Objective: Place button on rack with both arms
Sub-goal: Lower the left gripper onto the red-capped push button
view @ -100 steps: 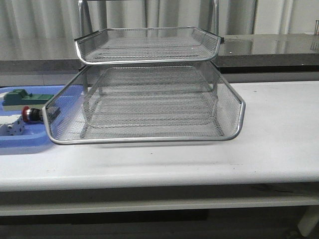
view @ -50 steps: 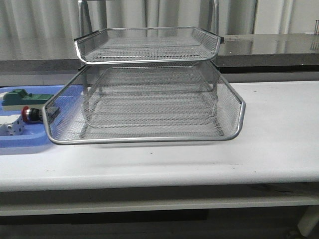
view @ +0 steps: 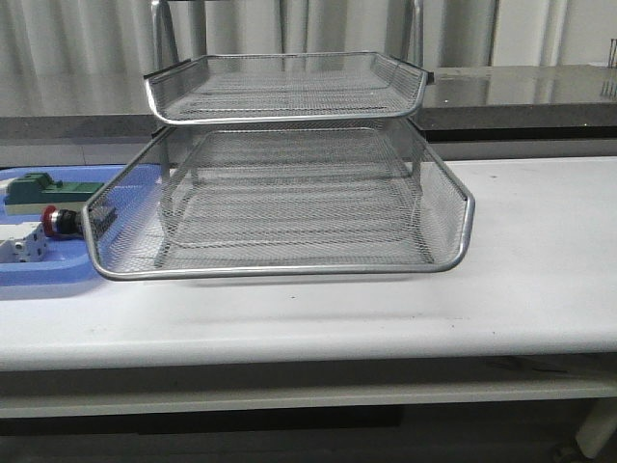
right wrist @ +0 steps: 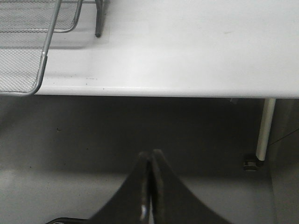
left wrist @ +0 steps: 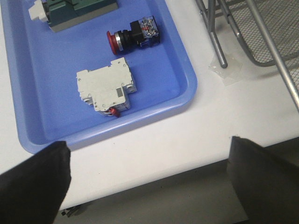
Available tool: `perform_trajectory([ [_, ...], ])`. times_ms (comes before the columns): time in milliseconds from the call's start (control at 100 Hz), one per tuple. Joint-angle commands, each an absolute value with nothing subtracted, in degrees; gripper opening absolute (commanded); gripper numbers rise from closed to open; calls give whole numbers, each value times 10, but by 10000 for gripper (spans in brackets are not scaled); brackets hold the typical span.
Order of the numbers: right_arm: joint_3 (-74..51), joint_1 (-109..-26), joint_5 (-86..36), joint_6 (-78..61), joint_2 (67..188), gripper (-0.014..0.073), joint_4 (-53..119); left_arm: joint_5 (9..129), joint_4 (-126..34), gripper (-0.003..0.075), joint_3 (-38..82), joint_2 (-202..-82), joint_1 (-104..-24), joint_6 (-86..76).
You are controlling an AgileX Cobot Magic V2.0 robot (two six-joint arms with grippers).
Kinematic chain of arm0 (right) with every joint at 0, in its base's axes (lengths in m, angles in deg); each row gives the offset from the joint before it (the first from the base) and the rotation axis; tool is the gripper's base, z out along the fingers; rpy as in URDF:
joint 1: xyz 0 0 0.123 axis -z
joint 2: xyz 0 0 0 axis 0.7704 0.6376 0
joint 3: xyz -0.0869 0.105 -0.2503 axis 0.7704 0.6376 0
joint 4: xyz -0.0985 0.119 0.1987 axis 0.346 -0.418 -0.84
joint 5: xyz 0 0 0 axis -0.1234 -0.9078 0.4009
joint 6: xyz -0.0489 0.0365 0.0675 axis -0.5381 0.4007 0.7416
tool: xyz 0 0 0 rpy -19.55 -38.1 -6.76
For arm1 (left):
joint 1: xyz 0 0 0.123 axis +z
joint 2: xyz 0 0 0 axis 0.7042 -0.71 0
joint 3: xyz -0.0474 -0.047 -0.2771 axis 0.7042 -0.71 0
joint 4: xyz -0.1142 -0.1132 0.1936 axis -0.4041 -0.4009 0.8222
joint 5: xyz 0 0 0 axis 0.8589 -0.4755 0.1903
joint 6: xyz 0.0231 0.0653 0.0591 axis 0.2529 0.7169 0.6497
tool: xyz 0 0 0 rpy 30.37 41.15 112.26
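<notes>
The button (left wrist: 133, 35), red mushroom cap with black-and-blue body, lies on its side in the blue tray (left wrist: 187, 88); in the front view it (view: 58, 221) shows at the far left beside the rack. The silver wire-mesh rack (view: 280, 183) stands in the middle of the white table. My left gripper (left wrist: 149, 175) is open and empty, held above the table's front edge, short of the tray and the button. My right gripper (right wrist: 151, 156) is shut and empty, in front of and above the table edge, to the right of the rack's corner (right wrist: 28, 70). Neither arm shows in the front view.
In the blue tray (view: 39, 275) lie a white block (left wrist: 105, 88) and a green block (left wrist: 79, 11) next to the button. A rack leg (left wrist: 217, 44) stands just beside the tray. A table leg (right wrist: 264, 130) stands at the right.
</notes>
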State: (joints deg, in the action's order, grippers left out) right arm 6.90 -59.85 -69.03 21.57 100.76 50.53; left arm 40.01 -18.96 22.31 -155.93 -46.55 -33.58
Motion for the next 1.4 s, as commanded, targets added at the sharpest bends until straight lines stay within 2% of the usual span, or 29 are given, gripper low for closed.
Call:
perform_trajectory([
  [0,51,-596,-657,214,1009,-67,514,438,-202,659,243,-1550,-467,-335],
  [100,51,-596,-657,214,1009,-67,514,446,-225,627,243,-1550,-467,-335],
  [320,51,-596,-657,214,1009,-67,514,453,-223,624,284,-1586,-467,-256],
  [650,51,-596,-657,214,1009,-67,514,353,-221,624,484,-1764,-467,-25],
  [1070,51,-596,-657,214,1009,-67,514,252,-186,624,706,-1963,-467,26],
  [1390,51,-596,-657,214,1009,-67,514,262,-179,620,745,-2034,-467,69],
])
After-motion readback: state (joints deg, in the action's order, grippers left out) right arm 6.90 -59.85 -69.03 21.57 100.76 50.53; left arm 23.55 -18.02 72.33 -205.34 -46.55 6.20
